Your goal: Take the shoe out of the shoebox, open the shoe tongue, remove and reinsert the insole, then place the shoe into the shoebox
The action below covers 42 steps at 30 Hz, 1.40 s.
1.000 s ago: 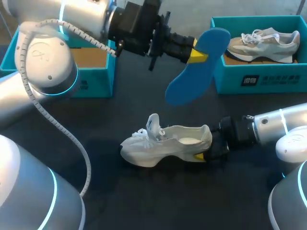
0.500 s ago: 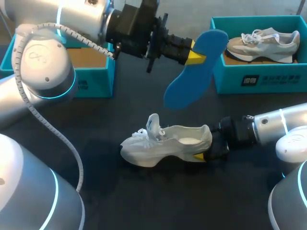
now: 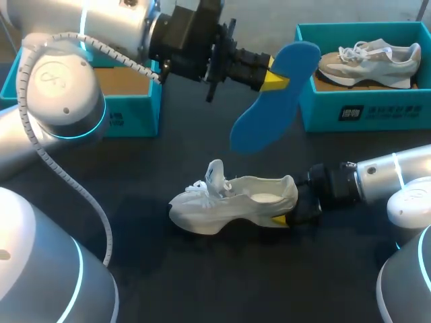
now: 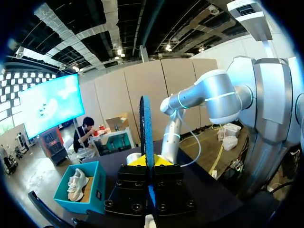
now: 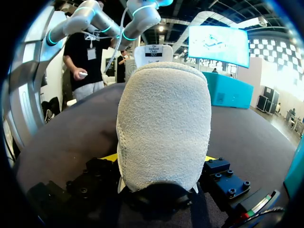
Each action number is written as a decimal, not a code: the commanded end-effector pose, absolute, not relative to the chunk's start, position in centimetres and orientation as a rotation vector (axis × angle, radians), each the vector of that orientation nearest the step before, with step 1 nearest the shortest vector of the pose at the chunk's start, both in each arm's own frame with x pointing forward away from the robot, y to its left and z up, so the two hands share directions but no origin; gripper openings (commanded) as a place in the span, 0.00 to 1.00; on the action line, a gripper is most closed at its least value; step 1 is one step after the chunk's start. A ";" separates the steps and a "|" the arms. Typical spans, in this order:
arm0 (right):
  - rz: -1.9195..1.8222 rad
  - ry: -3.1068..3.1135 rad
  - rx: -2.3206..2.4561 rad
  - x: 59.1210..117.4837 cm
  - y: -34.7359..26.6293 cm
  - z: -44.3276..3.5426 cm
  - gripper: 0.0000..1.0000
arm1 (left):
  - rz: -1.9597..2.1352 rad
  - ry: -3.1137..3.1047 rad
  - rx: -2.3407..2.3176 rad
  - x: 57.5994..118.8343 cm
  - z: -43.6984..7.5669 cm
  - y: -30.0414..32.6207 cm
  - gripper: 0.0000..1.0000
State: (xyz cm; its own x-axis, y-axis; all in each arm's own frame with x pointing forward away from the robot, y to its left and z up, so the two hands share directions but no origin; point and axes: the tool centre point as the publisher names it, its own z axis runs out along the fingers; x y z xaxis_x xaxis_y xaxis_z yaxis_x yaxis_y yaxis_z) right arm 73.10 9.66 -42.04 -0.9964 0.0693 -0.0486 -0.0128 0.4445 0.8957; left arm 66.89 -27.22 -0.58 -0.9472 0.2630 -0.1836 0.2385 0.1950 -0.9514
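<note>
A white shoe (image 3: 229,202) stands upright on the dark table, toe to the left and tongue pulled up. My right gripper (image 3: 288,214) is shut on its heel. In the right wrist view the heel (image 5: 164,118) fills the space between the two yellow tips of that gripper (image 5: 161,159). Above and behind the shoe, my left gripper (image 3: 275,75) holds the blue insole (image 3: 269,101) in the air near one end, the rest hanging down toward the shoe. In the left wrist view the insole (image 4: 145,128) stands edge-on, clamped in the left gripper (image 4: 147,161).
A teal shoebox (image 3: 363,111) at the back right holds a grey shoe (image 3: 370,64). Another teal shoebox (image 3: 128,108) stands at the back left, partly hidden behind my left arm. Bare dark table lies in front of the white shoe.
My left arm has shifted slightly to the left with the blue insole, then held still. The right arm and the shoe have not moved.
</note>
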 end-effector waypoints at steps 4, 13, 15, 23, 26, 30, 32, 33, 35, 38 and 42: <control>1.611 2.603 0.052 73.1 9.7 -42.0 0.00 | 2.017 -2.303 -0.351 67.3 0.3 -27.0 0.00; 1.611 2.603 0.052 73.1 9.7 -42.0 0.00 | 2.086 -2.107 -0.114 67.1 1.5 -26.4 0.00; 1.611 2.603 0.052 73.1 9.7 -42.0 0.00 | 2.080 -2.079 -0.084 66.8 1.7 -26.2 0.00; 1.611 2.603 0.052 73.1 9.7 -42.0 0.00 | 2.092 -1.880 0.078 64.9 2.3 -24.6 0.00; 1.611 2.603 0.052 73.1 9.7 -42.0 0.00 | 2.076 -1.823 0.159 64.0 2.5 -23.7 0.00; 1.611 2.603 0.052 73.1 9.7 -42.0 0.00 | 2.037 -1.766 0.253 63.0 2.8 -22.6 0.00; 1.611 2.603 0.052 73.1 9.7 -42.0 0.00 | 1.997 -1.749 0.306 62.6 2.8 -22.0 0.00; 1.611 2.603 0.052 73.1 9.7 -42.0 0.00 | 1.979 -1.743 0.326 62.5 2.8 -21.8 0.00; 1.611 2.603 0.052 73.1 9.7 -42.0 0.00 | 1.962 -1.748 0.330 62.2 2.6 -21.3 0.00; 1.611 2.603 0.052 73.1 9.7 -42.0 0.00 | 1.939 -1.724 0.364 61.8 2.7 -20.7 0.00; 1.611 2.603 0.052 73.1 9.7 -42.0 0.00 | 1.896 -1.685 0.397 61.0 2.7 -19.9 0.00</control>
State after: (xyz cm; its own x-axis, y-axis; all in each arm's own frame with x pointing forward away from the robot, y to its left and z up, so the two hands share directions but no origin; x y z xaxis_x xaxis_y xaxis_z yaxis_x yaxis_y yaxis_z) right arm 73.10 9.66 -42.05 -0.9964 0.0693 -0.0486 -0.0127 0.4445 0.8957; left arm 62.04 -21.45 3.03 -0.7981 0.2238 0.5594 -0.5822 -0.0472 -0.8117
